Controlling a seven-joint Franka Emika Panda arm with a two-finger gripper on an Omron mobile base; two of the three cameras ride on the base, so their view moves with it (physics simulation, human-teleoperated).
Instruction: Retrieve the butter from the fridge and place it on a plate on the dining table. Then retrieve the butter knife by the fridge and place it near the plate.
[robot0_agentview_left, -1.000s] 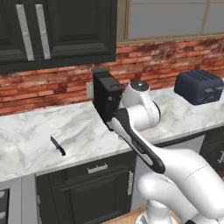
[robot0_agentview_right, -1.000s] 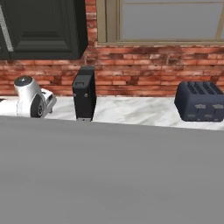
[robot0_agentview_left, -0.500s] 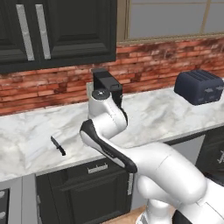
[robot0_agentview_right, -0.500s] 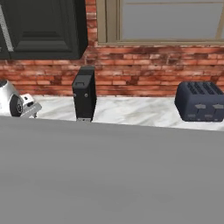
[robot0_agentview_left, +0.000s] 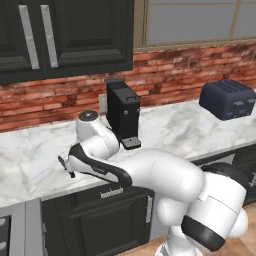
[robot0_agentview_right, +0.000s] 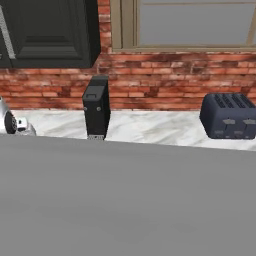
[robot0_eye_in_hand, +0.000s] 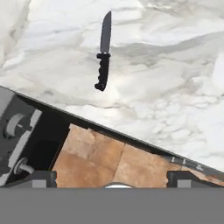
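1. Far left, hand view: the steel oven range (robot0_eye_in_hand: 17, 131) shows its grey side panel and round knobs, below and left of the counter edge.
2. Upper left, left base view: dark wall cabinets (robot0_agentview_left: 65, 35) with two long vertical bar handles hang above a red brick wall (robot0_agentview_left: 165, 75).
3. Left of centre: the marble counter (robot0_agentview_left: 30, 160) runs across the scene. In the hand view the butter knife (robot0_eye_in_hand: 103, 51) lies flat on this marble, blade toward the top of that view, ribbed dark handle toward the counter edge, nothing touching it.
4. Left of centre, left base view: the white arm (robot0_agentview_left: 150, 175) reaches left and low over the counter's front edge; the hand is seen from behind, so the fingertips are hidden there.
5. Bottom of the hand view: the gripper (robot0_eye_in_hand: 111, 178) has its two dark finger tips (robot0_eye_in_hand: 41, 178) set at the widest spread, one at each side, with nothing between them; the knife lies well ahead of them, apart from both. Brown floor tiles (robot0_eye_in_hand: 109, 162) show between the tips.
6. Centre: a tall black coffee machine (robot0_agentview_left: 122, 112) stands upright against the brick wall.
7. Right: a dark blue-grey toaster (robot0_agentview_left: 229, 99) sits on the counter beneath the window (robot0_agentview_left: 200, 20), well apart from the coffee machine.
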